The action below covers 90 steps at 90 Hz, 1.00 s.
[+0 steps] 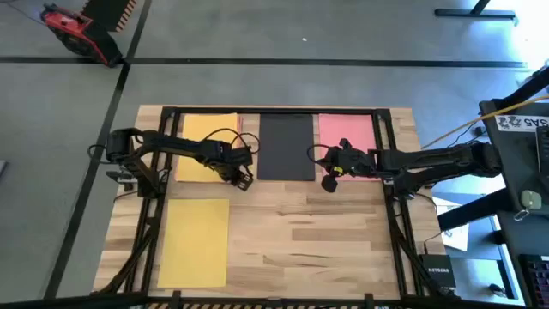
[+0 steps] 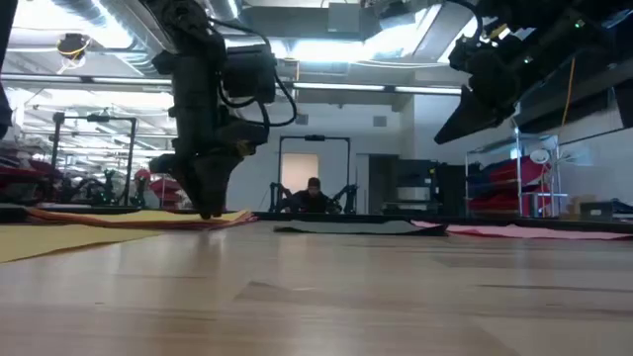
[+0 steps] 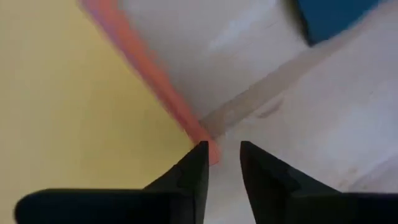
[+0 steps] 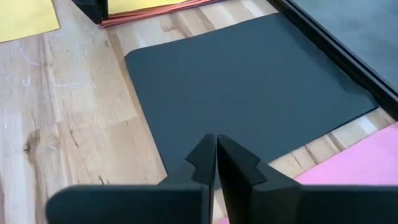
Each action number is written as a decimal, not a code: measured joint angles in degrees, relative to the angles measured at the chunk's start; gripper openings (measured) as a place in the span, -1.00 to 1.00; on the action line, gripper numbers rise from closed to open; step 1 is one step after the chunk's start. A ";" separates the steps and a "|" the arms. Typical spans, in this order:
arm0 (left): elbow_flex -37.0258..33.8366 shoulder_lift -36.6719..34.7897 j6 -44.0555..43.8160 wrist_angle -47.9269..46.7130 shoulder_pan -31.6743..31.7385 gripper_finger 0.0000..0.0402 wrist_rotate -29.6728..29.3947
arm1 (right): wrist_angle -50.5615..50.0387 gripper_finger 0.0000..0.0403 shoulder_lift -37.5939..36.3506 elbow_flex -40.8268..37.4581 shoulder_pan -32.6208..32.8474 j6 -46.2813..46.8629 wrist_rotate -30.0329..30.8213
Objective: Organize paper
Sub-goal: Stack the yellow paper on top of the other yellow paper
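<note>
My left end effector [image 3: 222, 155], fingers narrowly parted, sits at the orange sheet's [image 3: 149, 65] corner under yellow paper [image 3: 68, 106], perhaps touching; right end effector [image 4: 216, 149], pinched together, hovers over black paper [image 4: 249, 87]

Matt black paper [image 4: 249, 87]; pale wood table [image 4: 74, 124], visible grain.

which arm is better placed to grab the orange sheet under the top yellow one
Left. Its end effector sits at the corner of the orange sheet, low on the table, fingers slightly apart. The right end effector is shut, over the black sheet.
</note>
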 joint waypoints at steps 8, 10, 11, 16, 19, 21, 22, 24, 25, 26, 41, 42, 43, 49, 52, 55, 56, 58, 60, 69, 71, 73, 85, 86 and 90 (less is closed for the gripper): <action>0.00 0.00 -2.09 -0.25 0.81 -0.69 -0.57 | -0.02 -0.97 0.00 0.00 0.00 -0.01 -0.01; 0.00 0.00 -2.46 -0.18 0.93 -0.71 -1.08 | -0.04 -0.97 0.00 0.00 0.00 -0.02 -0.02; 0.00 0.00 -2.48 -0.17 1.01 -0.72 -1.35 | -0.04 -0.97 0.00 0.00 0.00 -0.02 -0.03; 0.00 0.00 -2.66 -0.08 1.21 -0.74 -2.72 | -0.09 -0.97 0.00 0.00 0.00 -0.02 -0.08; 0.00 0.00 -2.68 -0.09 1.28 -0.74 -3.16 | -0.14 -0.97 0.00 0.00 0.00 -0.02 -0.09; 0.00 0.00 -2.71 -0.10 1.40 -0.73 -3.31 | -0.17 -0.97 0.00 0.00 0.00 -0.02 -0.09; 0.00 0.00 -2.71 -0.10 1.48 -0.73 -3.36 | -0.17 -0.97 0.00 0.00 0.00 -0.02 -0.09; 0.00 0.00 -2.77 -0.10 1.55 -0.72 -3.48 | -0.17 -0.97 0.00 0.00 0.00 -0.02 -0.09; 0.00 0.00 -2.84 -0.10 1.57 -0.71 -3.50 | -0.17 -0.97 0.00 0.00 0.00 -0.02 -0.09; 0.00 0.00 -2.95 -0.11 1.62 -0.71 -3.53 | -0.17 -0.97 0.00 0.00 0.00 -0.02 -0.09; 0.00 0.00 -3.93 -0.36 2.66 -0.58 -3.67 | -0.24 -0.97 0.00 0.00 0.00 -0.07 -0.12; 0.00 0.00 -3.91 -0.36 2.74 -0.57 -3.68 | -0.24 -0.97 0.00 0.00 0.00 -0.07 -0.11; 0.00 0.00 -3.91 -0.34 2.77 -0.56 -3.69 | -0.24 -0.97 0.00 0.00 0.00 -0.07 -0.12; 0.00 0.00 -3.91 -0.25 3.09 -0.50 -3.69 | -0.24 -0.97 0.00 0.00 0.00 -0.07 -0.13; 0.00 0.00 -3.93 -0.25 3.19 -0.47 -3.72 | -0.24 -0.97 0.00 0.00 0.00 -0.07 -0.13; 0.00 0.00 -3.93 -0.25 3.36 -0.44 -3.70 | -0.24 -0.97 0.00 0.01 0.00 -0.07 -0.13; 0.00 0.00 -3.93 -0.25 3.38 -0.43 -3.72 | -0.24 -0.97 0.00 0.02 0.00 -0.07 -0.13; 0.00 0.00 -3.91 -0.25 3.36 -0.41 -3.72 | -0.27 -0.97 0.02 0.00 0.00 -0.07 -0.13; 0.00 0.00 -3.91 -0.25 3.36 -0.40 -3.73 | -0.28 -0.97 0.00 0.00 0.00 -0.07 -0.13; 0.00 0.00 -3.92 -0.30 3.36 -0.33 -4.62 | -0.77 -0.97 0.00 0.00 0.00 -0.07 -0.14; 0.00 0.00 -3.91 -0.39 3.36 -0.32 -4.71 | -0.94 -0.97 0.00 0.01 0.00 -0.07 -0.15; 0.00 0.00 -3.91 -0.57 3.36 -0.31 -4.77 | -1.06 -0.97 0.00 0.00 0.00 -0.07 -0.15; 0.00 0.00 -3.91 -2.76 3.36 -0.26 -4.98 | -1.24 -0.97 0.00 0.00 0.00 -0.07 -0.15; 0.00 -0.01 -3.91 -2.89 3.35 -0.25 -4.98 | -1.23 -0.97 0.00 0.00 0.00 -0.07 -0.15; 0.00 -0.06 -3.91 -3.56 3.23 -0.24 -4.96 | -1.22 -0.97 0.00 0.00 0.00 -0.07 -0.15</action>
